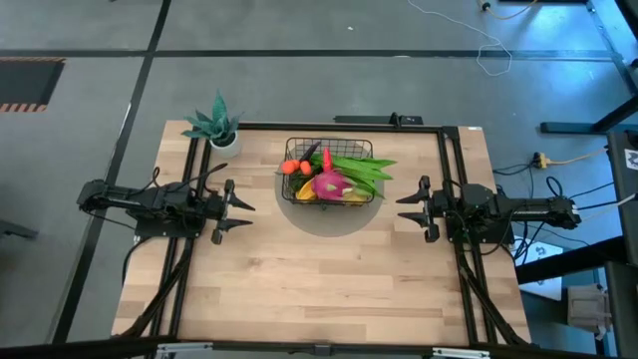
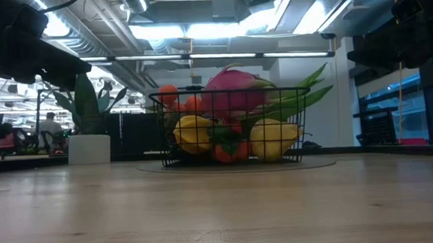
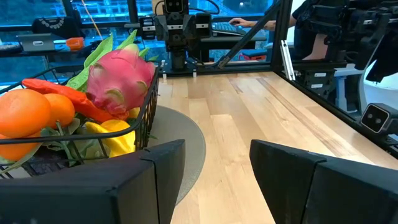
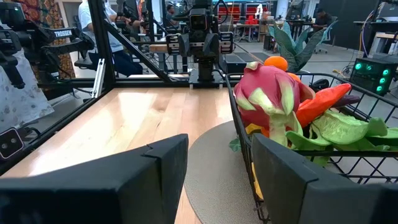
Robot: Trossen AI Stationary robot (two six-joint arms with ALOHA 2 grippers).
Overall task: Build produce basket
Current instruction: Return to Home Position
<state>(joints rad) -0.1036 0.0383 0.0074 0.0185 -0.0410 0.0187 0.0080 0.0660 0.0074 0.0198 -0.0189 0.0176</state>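
The left gripper (image 1: 242, 211) hangs over the table's left side, its fingers partly open with nothing between them, pointing toward the middle. The right gripper (image 1: 403, 209) faces it from the right, also partly open and holding nothing. Between them, a little farther back, the basket (image 1: 359, 146) sits on the grey round mat (image 1: 334, 219), apart from both grippers. In the basket, a pink dragon fruit (image 1: 329, 184) lies on top, with green bean pods (image 1: 367, 170) on its right and oranges (image 1: 291, 168) at the left. A potted plant (image 1: 217, 128) stands at the far left corner of the table (image 1: 319, 289).
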